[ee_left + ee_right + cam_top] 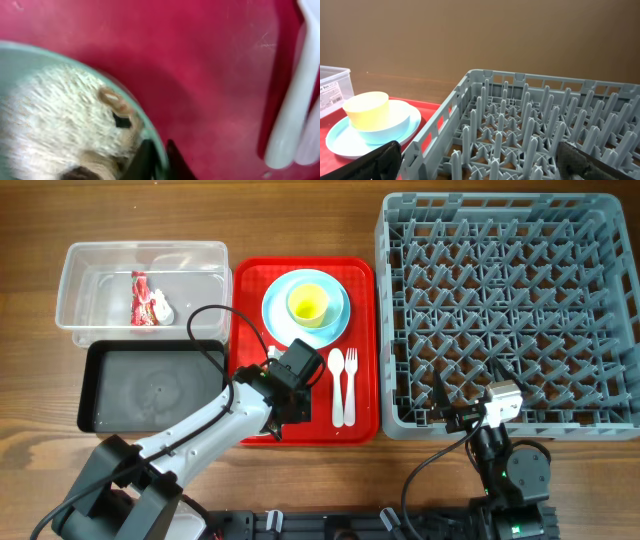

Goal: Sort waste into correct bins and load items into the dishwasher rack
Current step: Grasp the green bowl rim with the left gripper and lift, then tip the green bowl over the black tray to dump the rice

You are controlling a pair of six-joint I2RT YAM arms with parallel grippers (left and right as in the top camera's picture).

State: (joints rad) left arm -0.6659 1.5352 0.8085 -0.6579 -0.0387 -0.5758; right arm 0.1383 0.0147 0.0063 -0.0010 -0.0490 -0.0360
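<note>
In the left wrist view my left gripper point(157, 161) is shut on the rim of the pale mint bowl point(30, 60), which holds white rice with brown food bits point(65, 120). Overhead, that gripper point(285, 395) is low over the front of the red tray and hides the bowl. The yellow cup point(308, 302) stands in the pale blue bowl point(330, 320) on the light blue plate point(275, 305). The white fork and spoon point(343, 385) lie to the right of the gripper. The red wrapper point(143, 298) and white paper scrap point(160, 310) are in the clear bin point(75, 275). My right gripper point(485, 165) is open and empty over the dishwasher rack's point(510, 220) front edge.
The black bin point(150, 390) stands in front of the clear bin, left of the red tray point(360, 415). The left arm lies across the tray's front left corner. The rack fills the right side, its pegs upright point(530, 125).
</note>
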